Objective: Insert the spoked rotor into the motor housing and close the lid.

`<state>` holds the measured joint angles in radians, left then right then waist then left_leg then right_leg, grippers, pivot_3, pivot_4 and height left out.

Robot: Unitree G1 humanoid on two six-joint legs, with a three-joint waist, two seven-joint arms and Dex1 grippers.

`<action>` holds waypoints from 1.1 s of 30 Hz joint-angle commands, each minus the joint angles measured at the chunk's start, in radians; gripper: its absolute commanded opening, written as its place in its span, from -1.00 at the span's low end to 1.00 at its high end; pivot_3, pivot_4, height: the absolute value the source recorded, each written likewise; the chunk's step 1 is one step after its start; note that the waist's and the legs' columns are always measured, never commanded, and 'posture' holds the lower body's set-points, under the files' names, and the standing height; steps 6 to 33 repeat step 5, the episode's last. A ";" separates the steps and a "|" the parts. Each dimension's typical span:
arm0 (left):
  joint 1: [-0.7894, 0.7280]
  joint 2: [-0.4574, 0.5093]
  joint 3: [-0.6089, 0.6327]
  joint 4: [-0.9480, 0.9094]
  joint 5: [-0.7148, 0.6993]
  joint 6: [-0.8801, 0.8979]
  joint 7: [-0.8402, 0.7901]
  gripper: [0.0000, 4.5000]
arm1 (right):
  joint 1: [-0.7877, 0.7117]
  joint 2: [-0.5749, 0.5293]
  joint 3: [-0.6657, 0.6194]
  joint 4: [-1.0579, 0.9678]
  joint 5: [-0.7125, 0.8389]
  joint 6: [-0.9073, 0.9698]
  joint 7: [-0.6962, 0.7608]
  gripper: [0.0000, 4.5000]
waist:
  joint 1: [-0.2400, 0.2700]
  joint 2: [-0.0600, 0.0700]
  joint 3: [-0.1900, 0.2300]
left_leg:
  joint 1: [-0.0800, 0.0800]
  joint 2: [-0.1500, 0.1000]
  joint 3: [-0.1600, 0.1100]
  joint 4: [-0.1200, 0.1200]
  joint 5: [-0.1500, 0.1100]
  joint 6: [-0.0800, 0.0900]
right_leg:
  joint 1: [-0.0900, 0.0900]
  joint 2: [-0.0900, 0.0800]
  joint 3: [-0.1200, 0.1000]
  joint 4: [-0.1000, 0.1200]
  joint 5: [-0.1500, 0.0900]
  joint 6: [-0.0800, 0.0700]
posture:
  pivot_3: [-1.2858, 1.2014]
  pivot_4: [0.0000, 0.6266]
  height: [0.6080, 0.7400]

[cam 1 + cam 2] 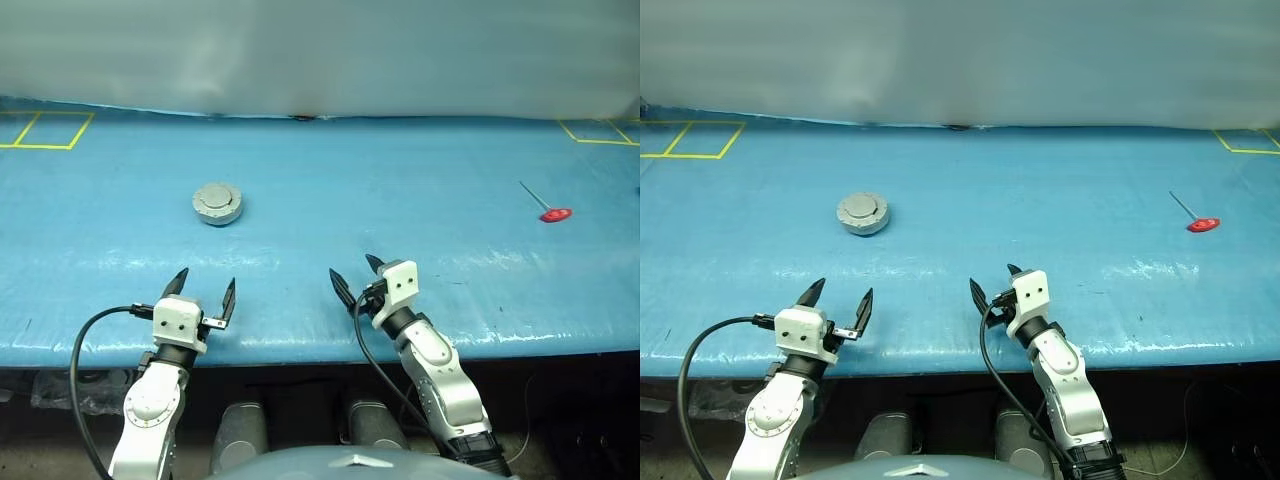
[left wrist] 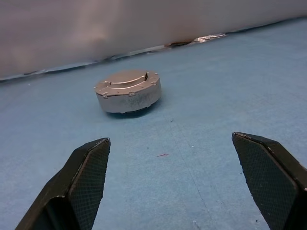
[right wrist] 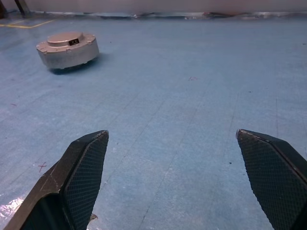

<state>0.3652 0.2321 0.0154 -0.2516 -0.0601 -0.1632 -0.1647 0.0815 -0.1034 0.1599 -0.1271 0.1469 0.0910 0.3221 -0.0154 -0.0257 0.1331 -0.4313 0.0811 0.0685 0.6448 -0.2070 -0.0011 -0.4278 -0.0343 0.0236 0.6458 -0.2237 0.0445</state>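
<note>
Evidently the job looked all but done, for the blue bench [image 1: 420, 190] carried a single closed unit and no loose spoked rotor lay anywhere on it, so I judged the wheel to be already inside. The motor housing [image 1: 218, 212] sat flat on the bench, well back from the near edge and on the robot's left side, its axis standing straight up; being round, it had no real long axis and pointed nowhere in particular. The lid [image 2: 126, 80] lay down flush on top of it, plain grey face with the raised centre upward, and I could see no gap along the rim from the left wrist view. Both arms hung back at the near edge, well apart from the housing. The left end effector [image 1: 203, 294] stood wide and empty, aimed roughly toward the housing, and the right end effector [image 1: 358, 277] likewise stood wide with nothing between its fingers. Little seemed left but perhaps a check or a press on the lid to seat it, which would call for a reach forward. Far off on the right lay a small red-handled tool [image 1: 548, 207], untouched.
</note>
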 commanded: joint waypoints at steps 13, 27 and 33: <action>-0.016 -0.007 0.025 0.003 -0.010 -0.034 -0.024 0.97 | -0.025 0.009 -0.011 -0.020 0.000 -0.024 -0.005 1.00 | 0.001 0.000 0.000 | 0.000 0.000 0.000 0.000 0.000 0.001 | 0.000 0.000 0.000 0.000 0.000 -0.001 | 0.03 -0.52 1.00; -0.016 -0.007 0.025 0.003 -0.010 -0.034 -0.024 0.97 | -0.025 0.009 -0.011 -0.020 0.000 -0.024 -0.005 1.00 | 0.001 0.000 0.000 | 0.000 0.000 0.000 0.000 0.000 0.001 | 0.000 0.000 0.000 0.000 0.000 -0.001 | 0.03 -0.52 1.00; -0.016 -0.007 0.025 0.003 -0.010 -0.034 -0.024 0.97 | -0.025 0.009 -0.011 -0.020 0.000 -0.024 -0.005 1.00 | 0.001 0.000 0.000 | 0.000 0.000 0.000 0.000 0.000 0.001 | 0.000 0.000 0.000 0.000 0.000 -0.001 | 0.03 -0.52 1.00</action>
